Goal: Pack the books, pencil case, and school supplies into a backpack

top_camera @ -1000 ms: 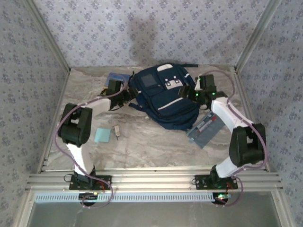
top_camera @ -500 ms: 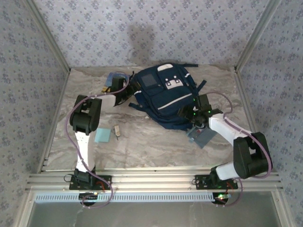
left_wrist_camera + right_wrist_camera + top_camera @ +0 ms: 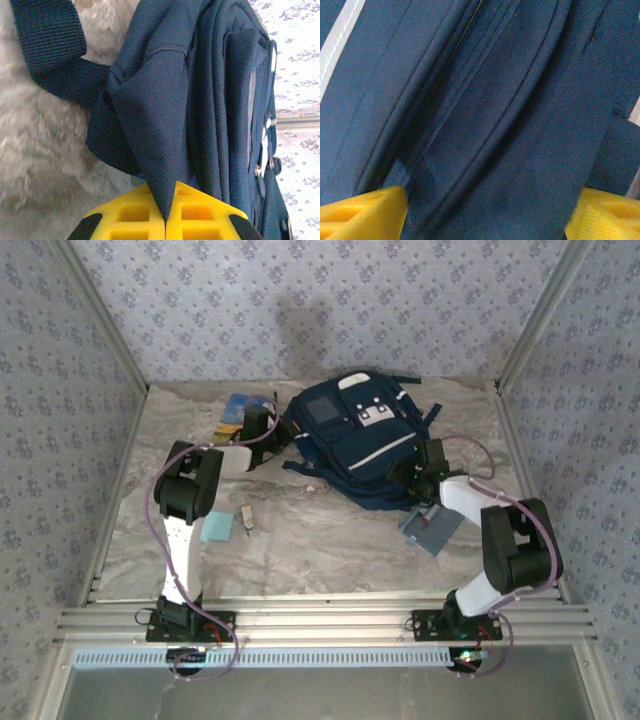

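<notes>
The left hand is closed, its two yellow fingers pressed together on a pointed fold of navy cloth at the side of the backpack. Just left of that fold in the left wrist view a dark strap loops over the marbled tabletop. In the top view the left hand sits at the backpack's left edge, and the paperback lies flat just to the hand's outer side, near it but apart. The light-blue pad and the small beige block lie side by side well behind this hand, back toward its arm's base.

The right hand is open, its yellow fingertips spread wide with the backpack's seamed navy cloth directly in front of them. From above, the right hand is at the backpack's lower right edge. The pencil case lies flat just behind this hand, partly under its arm.
</notes>
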Robot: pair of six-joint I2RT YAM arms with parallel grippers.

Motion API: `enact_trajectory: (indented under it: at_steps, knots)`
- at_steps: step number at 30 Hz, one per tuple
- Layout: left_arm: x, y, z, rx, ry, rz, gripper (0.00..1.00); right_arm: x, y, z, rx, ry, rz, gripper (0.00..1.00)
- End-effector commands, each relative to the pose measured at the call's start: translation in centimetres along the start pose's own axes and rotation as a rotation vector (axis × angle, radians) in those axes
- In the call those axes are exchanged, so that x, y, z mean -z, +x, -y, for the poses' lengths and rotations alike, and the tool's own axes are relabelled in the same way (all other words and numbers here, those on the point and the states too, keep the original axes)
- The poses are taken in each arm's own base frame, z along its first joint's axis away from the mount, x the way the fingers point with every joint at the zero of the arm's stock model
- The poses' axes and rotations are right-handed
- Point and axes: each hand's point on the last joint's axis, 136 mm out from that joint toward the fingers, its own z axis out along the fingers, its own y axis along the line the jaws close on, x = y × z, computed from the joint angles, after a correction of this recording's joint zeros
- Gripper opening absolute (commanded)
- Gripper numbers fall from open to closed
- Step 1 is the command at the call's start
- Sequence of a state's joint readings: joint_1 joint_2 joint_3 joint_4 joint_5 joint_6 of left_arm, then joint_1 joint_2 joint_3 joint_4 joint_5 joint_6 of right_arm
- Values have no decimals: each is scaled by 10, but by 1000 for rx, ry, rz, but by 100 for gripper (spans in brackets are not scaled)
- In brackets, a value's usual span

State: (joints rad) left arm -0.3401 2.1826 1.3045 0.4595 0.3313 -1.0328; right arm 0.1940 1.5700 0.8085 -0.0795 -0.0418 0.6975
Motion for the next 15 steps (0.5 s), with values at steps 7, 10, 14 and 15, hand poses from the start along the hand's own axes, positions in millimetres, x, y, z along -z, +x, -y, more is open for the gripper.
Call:
enact_trajectory:
  at_steps: [7,10,14,15]
  knots:
    - [61,34,103,41,150,-44,0,-16,-82,-23,83,-55,85,79]
    - [65,43,114,90,155,-32,0,-10,-91,-36,122,-75,80,80]
    - [67,40,122,174,147,24,0,10,-89,-43,150,-89,65,81]
    - [68,37,123,188,141,46,0,17,-87,-44,156,-93,60,81]
